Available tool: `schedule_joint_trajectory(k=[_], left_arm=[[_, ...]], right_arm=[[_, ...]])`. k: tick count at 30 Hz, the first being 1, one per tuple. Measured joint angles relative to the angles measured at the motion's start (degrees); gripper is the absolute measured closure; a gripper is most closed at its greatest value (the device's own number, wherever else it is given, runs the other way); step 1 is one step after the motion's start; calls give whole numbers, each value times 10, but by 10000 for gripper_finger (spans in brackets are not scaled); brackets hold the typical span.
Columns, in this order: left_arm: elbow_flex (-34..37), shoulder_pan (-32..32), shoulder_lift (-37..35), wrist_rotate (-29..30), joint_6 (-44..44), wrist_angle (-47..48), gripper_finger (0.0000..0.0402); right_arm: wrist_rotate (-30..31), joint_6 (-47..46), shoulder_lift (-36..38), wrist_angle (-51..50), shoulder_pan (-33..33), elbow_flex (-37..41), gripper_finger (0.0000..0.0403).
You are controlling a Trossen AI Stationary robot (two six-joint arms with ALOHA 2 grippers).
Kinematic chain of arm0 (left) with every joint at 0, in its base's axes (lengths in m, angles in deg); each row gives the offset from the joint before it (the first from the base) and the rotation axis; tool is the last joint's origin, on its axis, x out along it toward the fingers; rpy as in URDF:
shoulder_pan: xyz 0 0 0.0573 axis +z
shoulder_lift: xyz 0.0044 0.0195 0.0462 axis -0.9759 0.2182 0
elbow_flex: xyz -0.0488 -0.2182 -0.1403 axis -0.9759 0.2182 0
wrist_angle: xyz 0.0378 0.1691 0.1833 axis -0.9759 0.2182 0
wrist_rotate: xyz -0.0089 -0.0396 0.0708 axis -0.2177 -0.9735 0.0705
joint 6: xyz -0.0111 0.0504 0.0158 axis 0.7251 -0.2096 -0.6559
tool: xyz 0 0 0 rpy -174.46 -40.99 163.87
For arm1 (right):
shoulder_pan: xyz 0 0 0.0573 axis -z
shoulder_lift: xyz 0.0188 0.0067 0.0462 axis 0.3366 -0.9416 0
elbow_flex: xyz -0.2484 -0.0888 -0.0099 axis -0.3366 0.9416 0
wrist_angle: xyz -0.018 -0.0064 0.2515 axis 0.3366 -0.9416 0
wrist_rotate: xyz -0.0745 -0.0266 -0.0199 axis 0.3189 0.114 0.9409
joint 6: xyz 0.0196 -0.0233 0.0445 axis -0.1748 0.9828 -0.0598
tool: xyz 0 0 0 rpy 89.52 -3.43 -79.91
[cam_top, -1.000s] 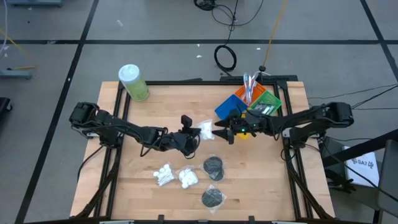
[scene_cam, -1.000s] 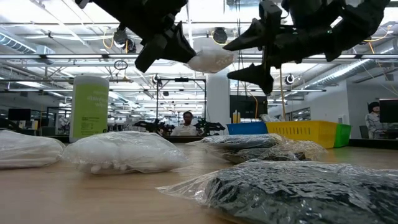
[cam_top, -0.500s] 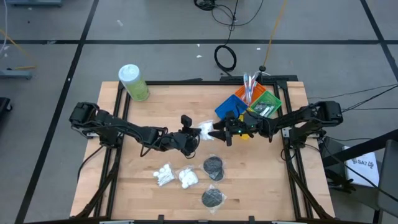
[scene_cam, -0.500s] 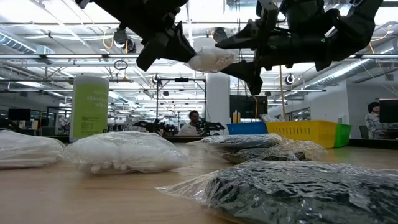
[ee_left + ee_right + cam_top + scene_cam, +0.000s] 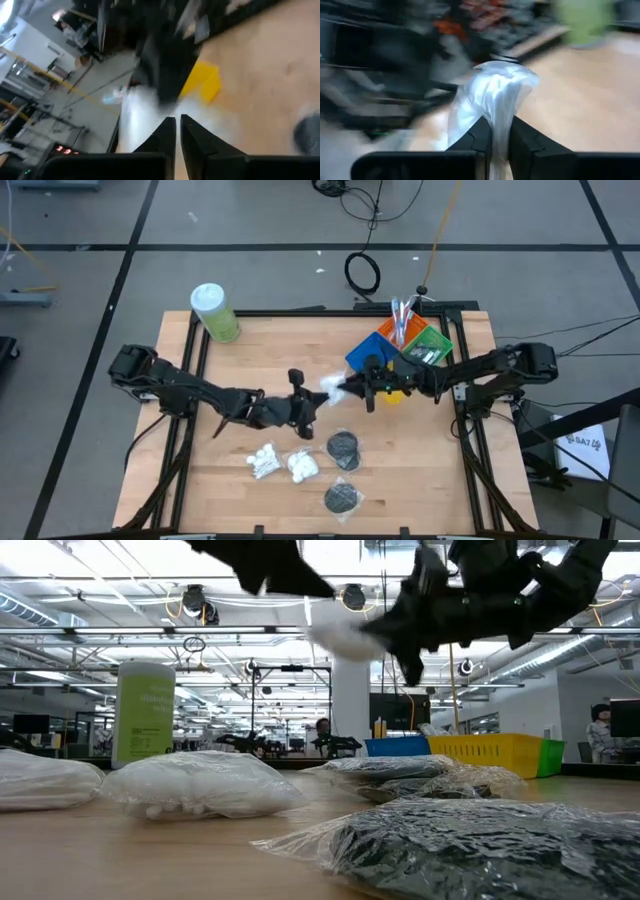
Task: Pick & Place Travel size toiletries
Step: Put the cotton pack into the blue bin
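A clear bag of white cotton balls (image 5: 327, 385) hangs in the air above the table's middle, and my right gripper (image 5: 343, 388) is shut on it from the right. In the low view the bag (image 5: 338, 635) shows at that gripper's (image 5: 385, 628) tips. My left gripper (image 5: 304, 402) stands just left of the bag; in its wrist view its fingers (image 5: 177, 131) are shut with nothing between them. Two more cotton-ball bags (image 5: 264, 461) (image 5: 303, 466) and two bags of black discs (image 5: 344, 447) (image 5: 343, 497) lie flat on the wood. My right gripper pinches a bunched-up part of the bag's clear plastic (image 5: 500, 117) between its two fingers. The fingers come nearly level from the table's right. The bag is lifted clear of the table, and its bulk stands out beyond the fingertips.
Coloured bins (image 5: 400, 350) stand at the back right, just behind my right arm, with toothbrushes (image 5: 400, 313) sticking up from them. A big green bottle (image 5: 215, 312) stands at the back left corner. Bare wood lies along the table's left side.
My right gripper has moved toward the table's left onto the bag and shut on it. My left gripper has come off the bag and risen a little. The bag stays in the air, now on the right gripper.
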Motion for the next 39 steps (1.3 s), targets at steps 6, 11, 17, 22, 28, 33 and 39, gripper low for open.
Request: schedule_joint_trajectory(k=[6, 11, 17, 22, 28, 33, 39], left_arm=[[-1, -25, -41, -4, 93, 12, 374], [-1, -21, -77, -2, 154, 68, 373], [-1, -7, -85, -2, 187, 102, 373], [-1, 5, -85, -5, 206, 110, 373], [-1, 12, -85, -5, 219, 119, 373], [-1, 12, -85, -5, 222, 126, 373], [-1, 12, -85, -5, 224, 126, 373]], right_arm=[[99, 50, 78, -162, 35, 0, 385], [239, 82, 139, -305, 50, 1, 385], [371, 79, 171, -449, 65, 1, 382], [371, 79, 157, -459, 78, 1, 384], [371, 78, 134, -456, 92, 0, 378], [371, 78, 116, -439, 97, 1, 379], [371, 78, 112, -432, 96, 1, 372]])
